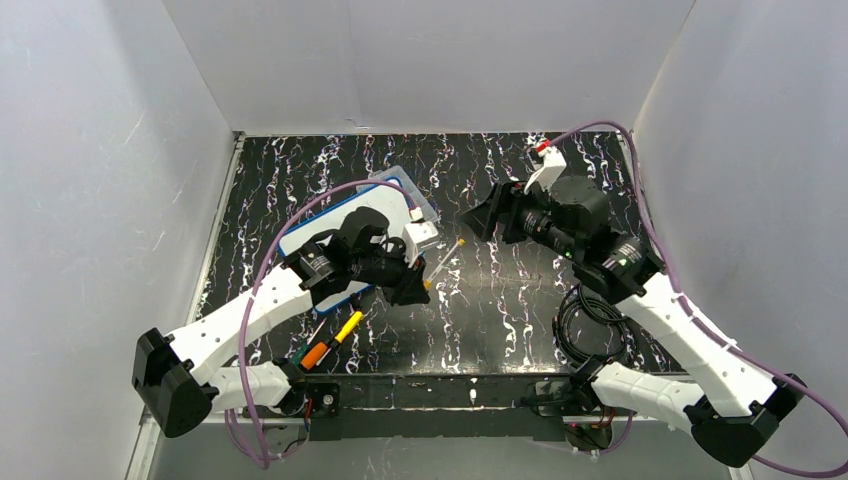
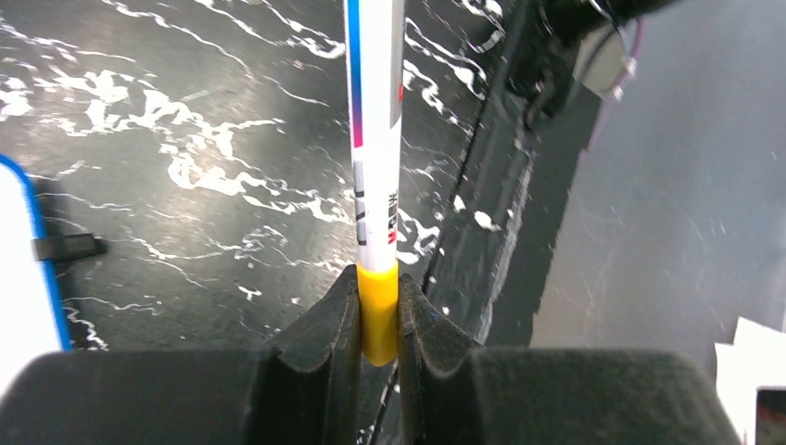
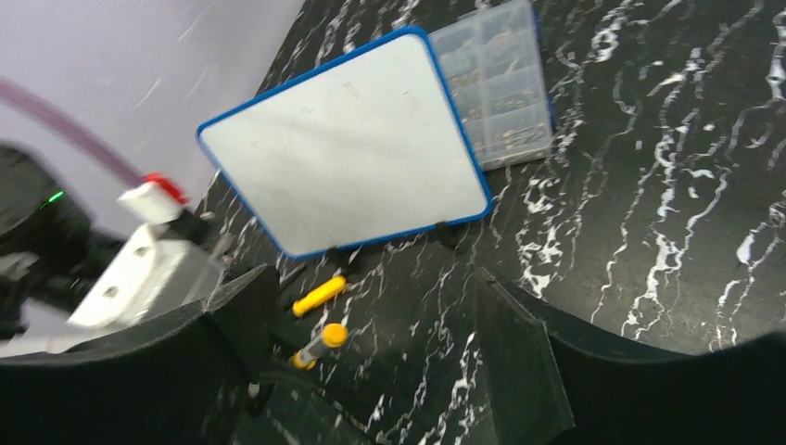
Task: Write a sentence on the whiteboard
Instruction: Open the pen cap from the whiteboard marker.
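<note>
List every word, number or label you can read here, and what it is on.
On the marker: dark print along the barrel, too blurred to read.
On the whiteboard: no writing to be seen.
Nothing else bears text.

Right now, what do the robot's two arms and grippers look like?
The left arm and right arm share white shell links, black joints and bases. A purple cable loops along each. The left gripper and right gripper have black wedge-shaped fingers.
</note>
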